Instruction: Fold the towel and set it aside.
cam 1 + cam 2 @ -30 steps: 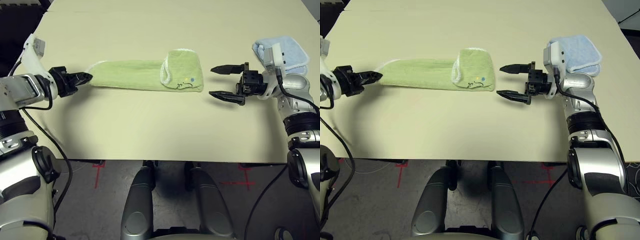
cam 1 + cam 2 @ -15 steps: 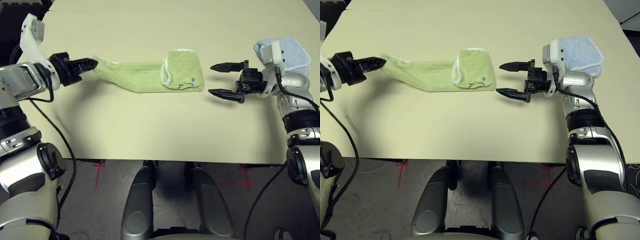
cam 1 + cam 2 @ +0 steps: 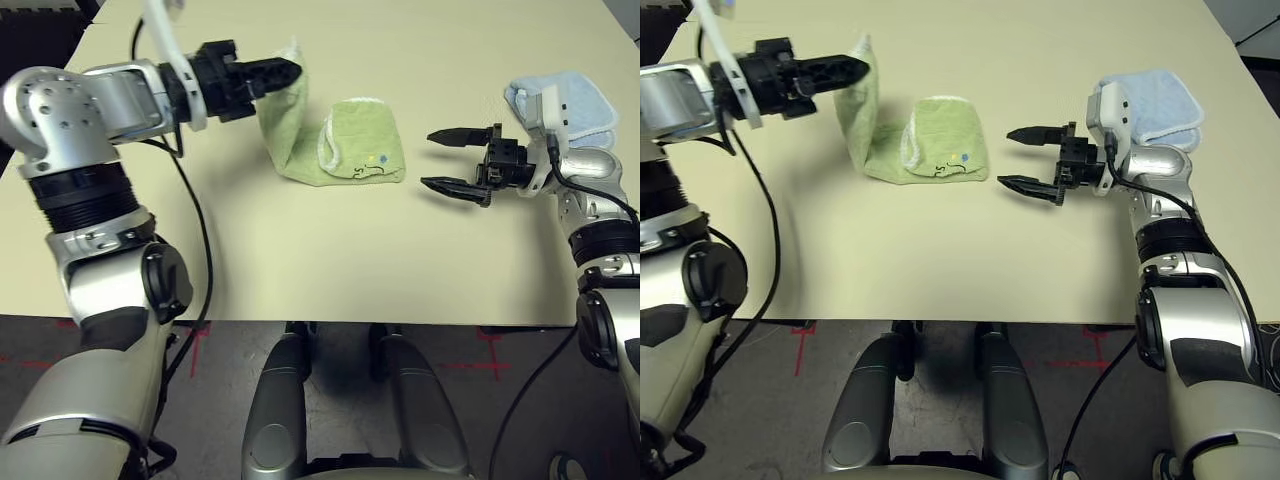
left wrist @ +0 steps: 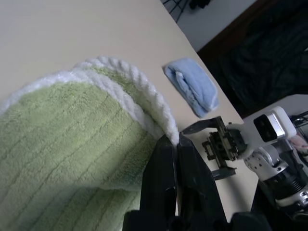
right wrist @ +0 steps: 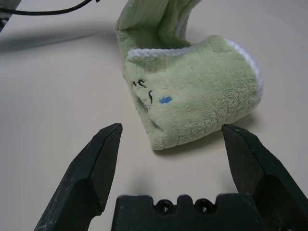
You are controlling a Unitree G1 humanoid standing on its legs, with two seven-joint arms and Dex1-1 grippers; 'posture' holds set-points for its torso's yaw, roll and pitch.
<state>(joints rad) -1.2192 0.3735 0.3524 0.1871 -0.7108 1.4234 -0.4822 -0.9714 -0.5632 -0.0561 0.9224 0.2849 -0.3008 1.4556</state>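
Left gripper [image 3: 290, 70]: fingers pinched on the green towel's white-edged end, lifted off the table at 11 o'clock.
Green towel [image 3: 365, 150]: folded end resting mid-table, free end rising toward 10 o'clock.
Right gripper [image 3: 440, 160]: fingers spread wide, at 3 o'clock of the towel, near, apart.
Light blue folded towel [image 3: 580, 100]: at 2 o'clock.
Table [image 3: 300, 260]: beige.
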